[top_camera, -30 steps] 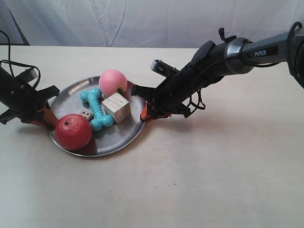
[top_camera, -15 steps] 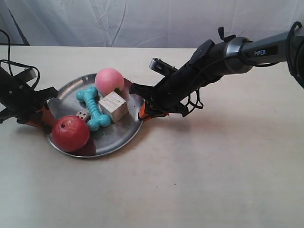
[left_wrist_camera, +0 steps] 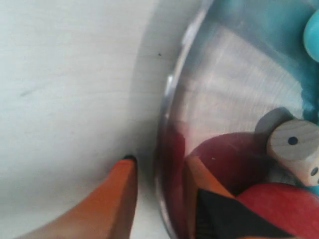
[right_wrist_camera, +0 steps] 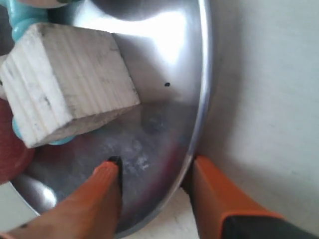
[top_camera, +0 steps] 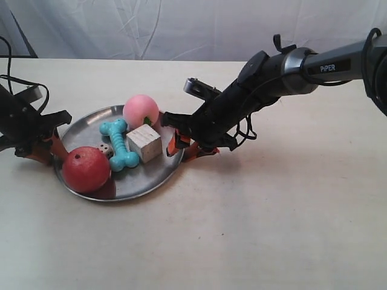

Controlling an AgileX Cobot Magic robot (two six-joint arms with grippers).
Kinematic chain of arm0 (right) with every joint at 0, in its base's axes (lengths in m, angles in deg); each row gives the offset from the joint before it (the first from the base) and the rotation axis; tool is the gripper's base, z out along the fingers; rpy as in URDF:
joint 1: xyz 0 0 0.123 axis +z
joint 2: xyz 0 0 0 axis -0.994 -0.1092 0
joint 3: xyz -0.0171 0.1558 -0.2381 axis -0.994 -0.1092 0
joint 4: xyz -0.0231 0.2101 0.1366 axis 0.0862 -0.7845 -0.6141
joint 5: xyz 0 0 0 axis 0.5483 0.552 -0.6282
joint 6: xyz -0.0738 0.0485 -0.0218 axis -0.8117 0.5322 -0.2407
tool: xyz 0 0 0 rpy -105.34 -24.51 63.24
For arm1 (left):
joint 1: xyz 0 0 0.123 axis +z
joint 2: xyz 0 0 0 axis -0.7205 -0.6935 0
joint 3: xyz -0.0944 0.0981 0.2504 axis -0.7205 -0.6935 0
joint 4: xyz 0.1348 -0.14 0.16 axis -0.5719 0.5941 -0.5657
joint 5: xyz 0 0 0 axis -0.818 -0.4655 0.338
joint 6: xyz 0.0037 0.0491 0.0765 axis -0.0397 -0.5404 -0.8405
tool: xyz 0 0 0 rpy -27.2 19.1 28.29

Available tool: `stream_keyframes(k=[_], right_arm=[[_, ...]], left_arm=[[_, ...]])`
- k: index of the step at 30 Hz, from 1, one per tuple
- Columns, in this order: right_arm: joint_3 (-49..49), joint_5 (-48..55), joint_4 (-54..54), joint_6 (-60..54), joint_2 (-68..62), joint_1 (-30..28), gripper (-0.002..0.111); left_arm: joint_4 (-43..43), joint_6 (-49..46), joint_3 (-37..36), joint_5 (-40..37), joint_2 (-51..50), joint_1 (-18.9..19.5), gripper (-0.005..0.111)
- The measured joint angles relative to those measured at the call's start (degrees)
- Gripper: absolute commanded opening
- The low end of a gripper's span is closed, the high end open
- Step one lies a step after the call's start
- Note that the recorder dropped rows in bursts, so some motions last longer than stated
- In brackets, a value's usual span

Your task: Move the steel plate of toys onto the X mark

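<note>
The steel plate lies on the table at the exterior view's left. It carries a red ball, pink ball, turquoise bone, wooden cube and white die. My left gripper is open astride the plate's rim beside the red ball. In the left wrist view that left gripper has its outer finger a little apart from the plate. My right gripper is open astride the opposite rim near the cube; its outer finger touches the edge. No X mark shows.
A white cloth backdrop hangs behind the pale table. The right arm's dark body reaches in from the upper right of the exterior view. Black cables trail by the left arm.
The plate with its toys has shifted toward the exterior view's left and slightly nearer. Both arms moved with it, keeping their fingers astride the rim.
</note>
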Motion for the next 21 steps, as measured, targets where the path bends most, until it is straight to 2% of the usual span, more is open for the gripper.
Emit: stream_keyframes(k=[9,18,21], right_arm=[[0.0,0.2,2.0,-0.1,0.3,0.0,0.042],[0.0,-0.8,10.2,4.5,4.0,0.0,0.042],[0.0,-0.5,12.1,5.6,5.4,0.0,0.040]], left_arm=[[-3.5,1.7,-0.2,2.1,2.8,1.4,0.033],[-3.5,1.7,-0.2,2.4,5.8,2.1,0.033],[-3.3,1.7,-0.2,2.2,6.5,2.1,0.026]])
